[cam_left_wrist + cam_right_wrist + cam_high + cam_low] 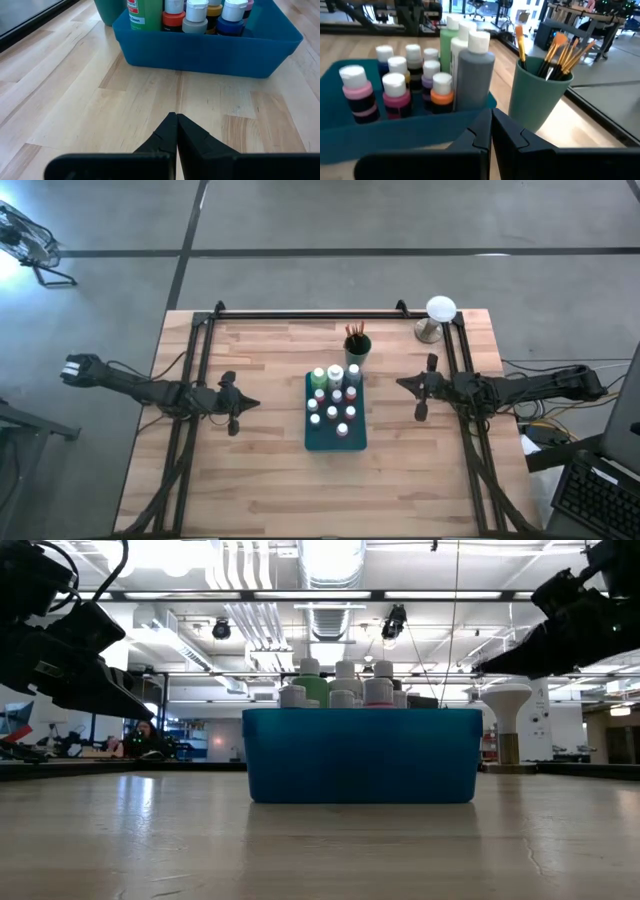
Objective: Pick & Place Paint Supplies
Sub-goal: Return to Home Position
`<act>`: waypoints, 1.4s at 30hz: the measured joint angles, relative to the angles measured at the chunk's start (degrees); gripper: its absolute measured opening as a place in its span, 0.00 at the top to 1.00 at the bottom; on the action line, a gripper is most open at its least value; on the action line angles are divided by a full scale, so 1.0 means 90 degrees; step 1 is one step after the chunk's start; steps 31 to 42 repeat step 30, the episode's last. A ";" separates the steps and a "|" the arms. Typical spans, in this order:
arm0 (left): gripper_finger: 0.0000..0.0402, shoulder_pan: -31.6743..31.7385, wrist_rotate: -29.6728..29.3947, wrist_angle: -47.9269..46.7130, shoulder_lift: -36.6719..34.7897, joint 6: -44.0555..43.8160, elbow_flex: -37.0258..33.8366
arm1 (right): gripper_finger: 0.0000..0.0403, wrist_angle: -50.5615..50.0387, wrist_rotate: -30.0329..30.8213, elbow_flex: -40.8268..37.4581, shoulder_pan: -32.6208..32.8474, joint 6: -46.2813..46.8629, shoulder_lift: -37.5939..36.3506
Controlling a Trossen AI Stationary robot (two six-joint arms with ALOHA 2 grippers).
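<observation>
Paint bottles (331, 412) stand packed in the bin (311, 442) at the middle of the table (250, 480), and neither arm has a grip on any of them!

Left end effector (248, 404) hangs off the bin's left side, well apart from it. Its fingers are clenched tip to tip on nothing. Right end effector (402, 384) mirrors it off the bin's right side, likewise clenched and empty. The low view shows both arms raised clear above the tabletop.

Out from the left one comes bare table: pale wood planks, smooth, with fine grain and visible seams. Next is the bin's long wall, glossy blue plastic with rounded corners and a flared rim.

Inside, the small round bottles stand upright and shoulder to shoulder. Their screw caps are white, their bodies orange, pink, purple and blue.

At one end of the bin the taller ones rise above the rest. The green bottle (448, 42) is there, with the grey bottle (472, 75) close by it.

Just beside that end stands the cup (537, 92), dark green and tapered. It holds the brushes (560, 52) bristles up, their orange-tan tips fanned above the rim.

Farther out, at the table corner beyond the right arm, sits a white dome (439, 308) on a metal stand.
</observation>
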 joint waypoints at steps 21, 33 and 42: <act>0.98 0.0000 0.0000 0.0000 0.0000 0.0001 0.0001 | 0.98 -0.0143 0.0001 -0.0362 0.0000 -0.0001 0.0007; 0.98 -0.0001 0.0000 0.0000 0.0001 0.0001 0.0002 | 0.98 -0.0141 0.0001 -0.0362 0.0000 -0.0003 0.0007; 0.98 -0.0001 0.0000 0.0000 0.0001 0.0001 0.0002 | 0.98 -0.0141 0.0001 -0.0362 0.0000 -0.0003 0.0007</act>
